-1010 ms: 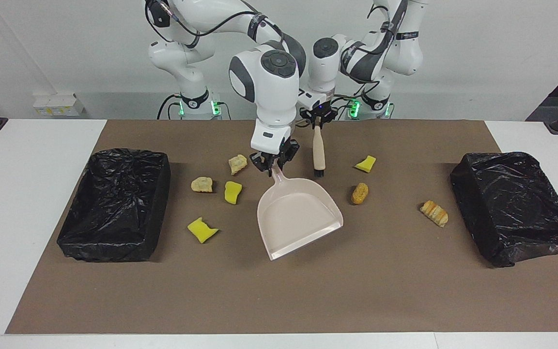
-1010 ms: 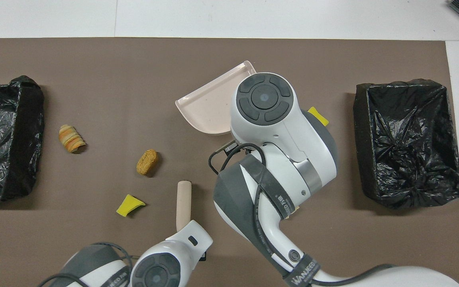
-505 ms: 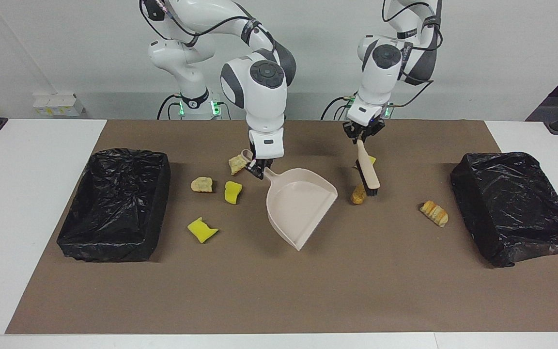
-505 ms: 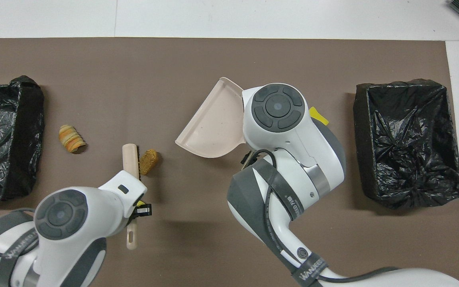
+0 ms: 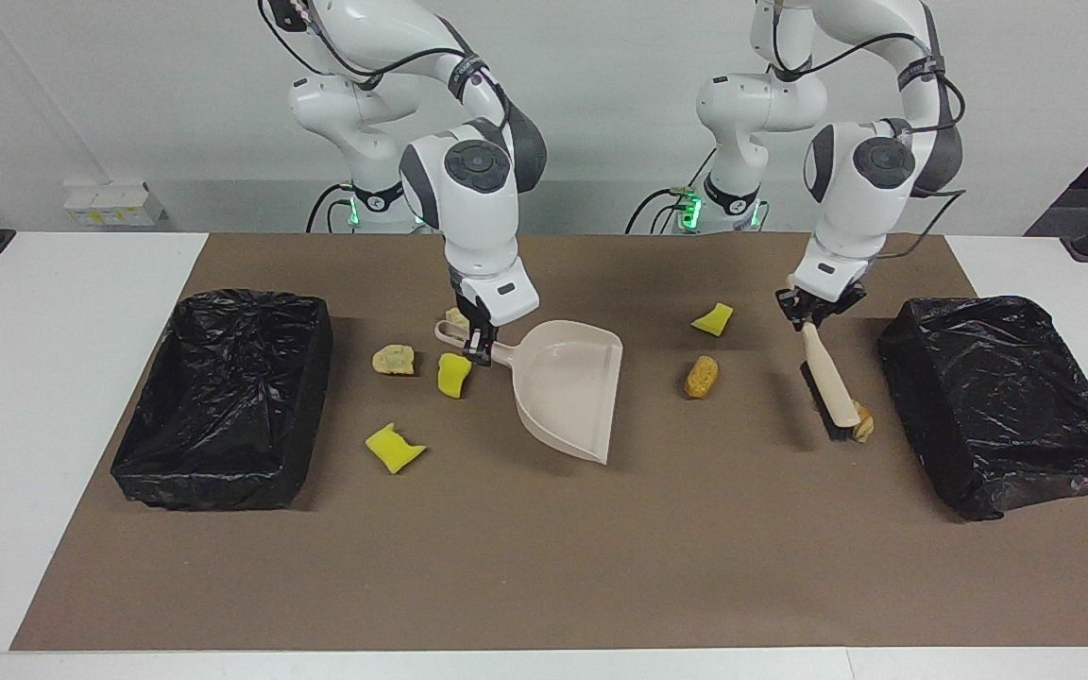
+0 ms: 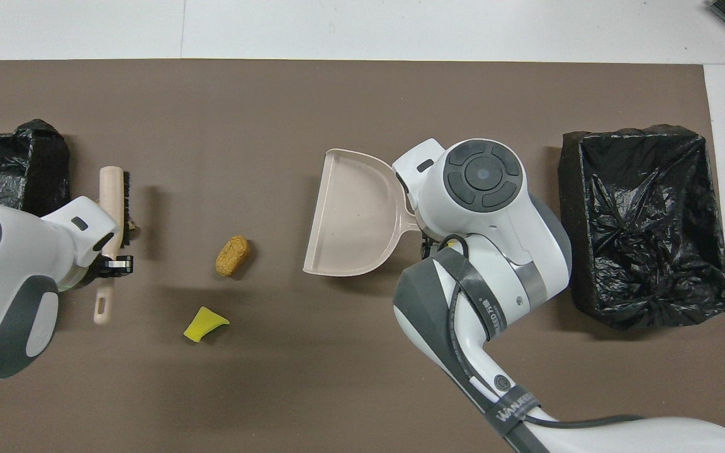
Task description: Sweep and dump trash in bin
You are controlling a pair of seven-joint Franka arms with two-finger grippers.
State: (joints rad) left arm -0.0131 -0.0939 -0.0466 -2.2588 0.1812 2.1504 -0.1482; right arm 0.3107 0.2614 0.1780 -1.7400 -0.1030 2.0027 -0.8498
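My left pincer (image 5: pixel 819 309), clamped on the brush (image 5: pixel 831 382) handle, has swung from the middle of the bench to the bin (image 5: pixel 1007 401) at the left arm's end, bristles now in the air above the striped pastry scrap (image 5: pixel 863 423). My right pincer (image 5: pixel 479 342), closed on the dustpan (image 5: pixel 568 387) handle, has turned its mouth that way. The other trash (image 5: pixel 701 376) is unswept, so sweeping can start.

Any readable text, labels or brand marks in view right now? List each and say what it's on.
"WANJEED" as best it reads, small and slanted: on the black strap around the right arm, overhead view.
Printing on the black strap higher up that arm: too small to read.
White boxes near the wall at the right arm's end, facing view: no legible text.
Dustpan, brush, both black-lined bins: no text visible.
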